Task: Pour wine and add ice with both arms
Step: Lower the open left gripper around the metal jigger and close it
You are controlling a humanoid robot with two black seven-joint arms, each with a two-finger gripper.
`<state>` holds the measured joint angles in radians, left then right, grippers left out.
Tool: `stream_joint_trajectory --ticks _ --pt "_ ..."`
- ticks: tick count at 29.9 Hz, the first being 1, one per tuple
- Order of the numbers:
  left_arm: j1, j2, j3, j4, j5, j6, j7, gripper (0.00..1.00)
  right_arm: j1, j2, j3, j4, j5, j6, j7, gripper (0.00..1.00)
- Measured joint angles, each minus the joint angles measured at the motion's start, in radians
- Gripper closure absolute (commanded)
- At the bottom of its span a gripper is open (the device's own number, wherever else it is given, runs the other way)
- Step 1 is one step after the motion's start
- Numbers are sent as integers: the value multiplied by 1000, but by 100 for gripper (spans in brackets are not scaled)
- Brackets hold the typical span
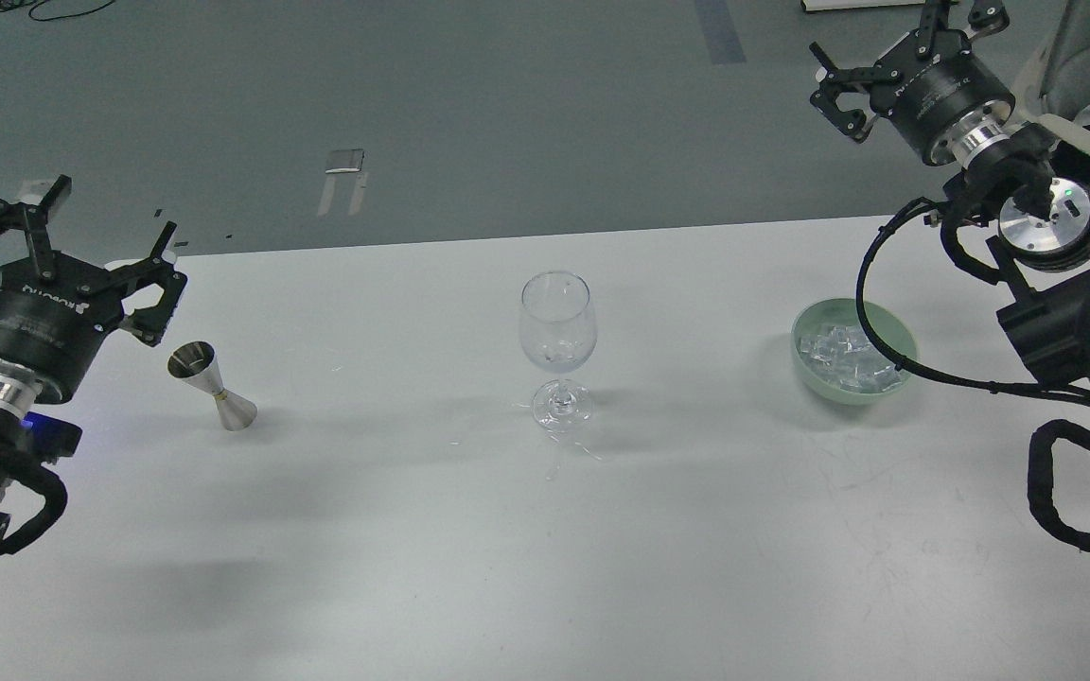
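A clear wine glass (556,345) stands upright at the middle of the white table (469,530); any wine in it is too faint to tell. A steel jigger (211,387) stands at the left. A green bowl (853,351) at the right holds several clear ice cubes (850,358). My left gripper (67,248) is open and empty, left of and high above the jigger, apart from it. My right gripper (895,47) is open and empty, raised beyond the table's far edge, well above the bowl.
The table's far edge runs across the view with grey floor (469,104) behind it. A black cable (871,331) from my right arm loops across the bowl. My arms' thick bodies fill the left and right edges.
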<state>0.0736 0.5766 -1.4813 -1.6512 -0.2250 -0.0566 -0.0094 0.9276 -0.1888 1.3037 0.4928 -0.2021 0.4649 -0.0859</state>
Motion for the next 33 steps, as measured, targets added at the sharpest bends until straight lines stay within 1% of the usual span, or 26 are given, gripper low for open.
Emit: stream_joint_trajectory --ticks 3,6,12,15,18,20,23,25,26,27,28,29,33 --pt "124 -66 -47 -43 -1 1 -9 20 0 -5 0 0 1 -14 0 0" --pt "178 -120 -60 -49 2 -4 -15 20 0 -9 0 0 1 -26 0 0" --pt "191 -234 -62 -13 8 29 -23 20 -4 -7 0 -7 1 -33 7 0" --pt "188 -281 -67 -4 8 60 -20 16 -4 -2 0 -8 1 -48 7 0" --pt "195 -311 -83 8 8 65 -15 13 -4 -1 0 -9 0 -58 8 0" --pt "200 -320 -82 29 8 51 -10 14 -4 -5 0 -9 0 -59 8 0" --pt "207 -322 -73 72 15 -9 -6 14 -3 -12 0 -10 0 -60 8 0" --pt "208 -322 -71 91 19 -48 -2 17 -3 -13 0 -10 0 -62 8 0" --pt "206 -322 -74 97 19 -59 2 21 -3 -13 0 -10 0 -70 9 0" --pt "202 -322 -78 104 19 -67 6 27 -3 -13 0 -10 0 -79 10 0" --pt "199 -321 -81 115 20 -72 10 27 -3 -14 1 -10 0 -92 11 0" --pt "197 -321 -82 129 20 -75 11 30 -3 -15 1 -10 0 -106 12 0" --pt "195 -326 -80 203 23 -84 8 30 -4 -23 2 -10 0 -127 12 0"
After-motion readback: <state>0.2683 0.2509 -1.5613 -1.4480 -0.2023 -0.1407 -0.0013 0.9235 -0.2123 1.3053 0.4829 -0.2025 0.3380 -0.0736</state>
